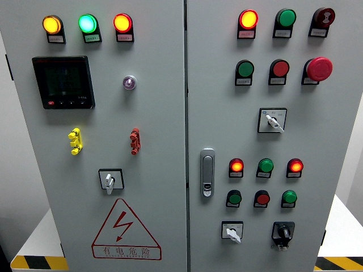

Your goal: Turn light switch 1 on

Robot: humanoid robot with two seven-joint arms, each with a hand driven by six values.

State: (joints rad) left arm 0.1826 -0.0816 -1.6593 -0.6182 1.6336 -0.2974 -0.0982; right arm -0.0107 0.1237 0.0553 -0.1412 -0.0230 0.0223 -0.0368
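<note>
A grey control cabinet [159,113] with two doors fills the head view. On the left door sit a lit yellow lamp [51,25], a lit green lamp [88,23] and a lit red lamp [122,22], with a rotary switch [110,180] lower down. The right door carries a lit red lamp [248,19], an unlit green lamp [286,18], a rotary switch [273,120], a row of small lamps [265,165], a row of small push buttons [262,198], a white-knob selector [232,232] and a black-knob selector [283,232]. Neither hand shows. Labels are too small to read.
A red emergency stop [319,68], a green button [245,69] and a red button [280,68] sit at the upper right. A dark meter [63,82], a metal button [129,83], yellow [75,141] and red [134,141] connectors, a door handle [207,172] and a warning triangle [126,229] are also on the doors.
</note>
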